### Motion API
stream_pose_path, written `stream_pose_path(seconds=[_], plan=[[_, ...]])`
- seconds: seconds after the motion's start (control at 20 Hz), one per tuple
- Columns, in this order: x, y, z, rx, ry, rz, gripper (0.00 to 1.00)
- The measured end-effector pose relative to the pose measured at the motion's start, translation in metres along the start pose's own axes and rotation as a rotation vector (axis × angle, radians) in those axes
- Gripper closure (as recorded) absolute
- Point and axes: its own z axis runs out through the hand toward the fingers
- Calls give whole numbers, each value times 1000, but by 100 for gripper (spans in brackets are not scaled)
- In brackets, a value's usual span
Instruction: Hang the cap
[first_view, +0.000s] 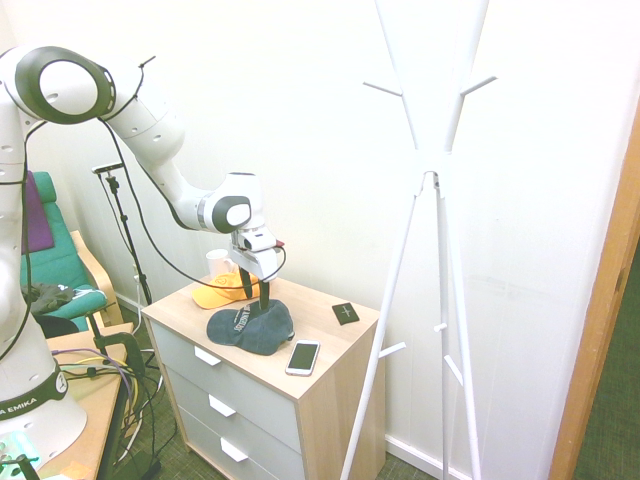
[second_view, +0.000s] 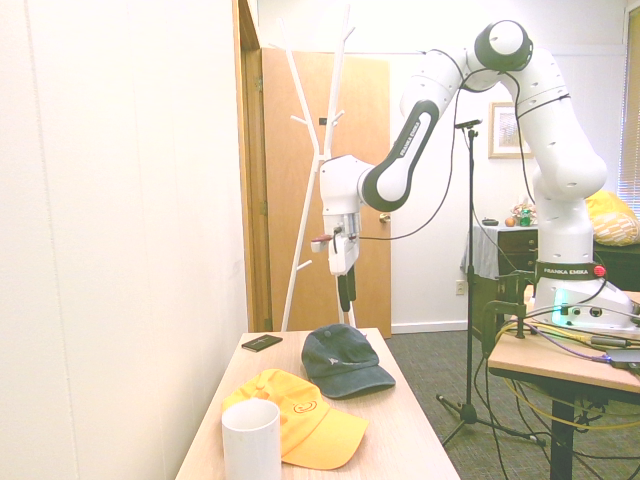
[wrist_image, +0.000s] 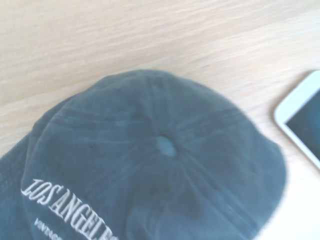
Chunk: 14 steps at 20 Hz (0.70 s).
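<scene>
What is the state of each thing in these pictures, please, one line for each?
Navy cap: lying flat on the dresser top, not hung, not held.
Yellow cap: lying on the dresser, beside the navy cap.
Gripper: above the navy cap, holding nothing.
White cup: upright.
Phone: lying flat, screen up.
Coat stand: upright, nothing on its pegs.
Dresser: drawers closed.

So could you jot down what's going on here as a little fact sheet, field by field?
place: wooden dresser top beside a white coat stand
cap to hang: navy cap, lying flat on the dresser, "LOS ANGELES" stitched on the front
gripper: gripper just above the navy cap, fingers open, holding nothing
other cap: yellow cap, next to the navy one
other items: white cup, white phone, small black card
progress: cap not yet picked up
</scene>
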Motion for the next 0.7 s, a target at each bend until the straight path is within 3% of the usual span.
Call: stream_pose_path(seconds=[0.15,0.2,0.7], plan=[[-4,-7,25,21,13,-64,0],[-5,-7,33,23,20,-80,100],[-7,-10,50,36,65,-112,100]])
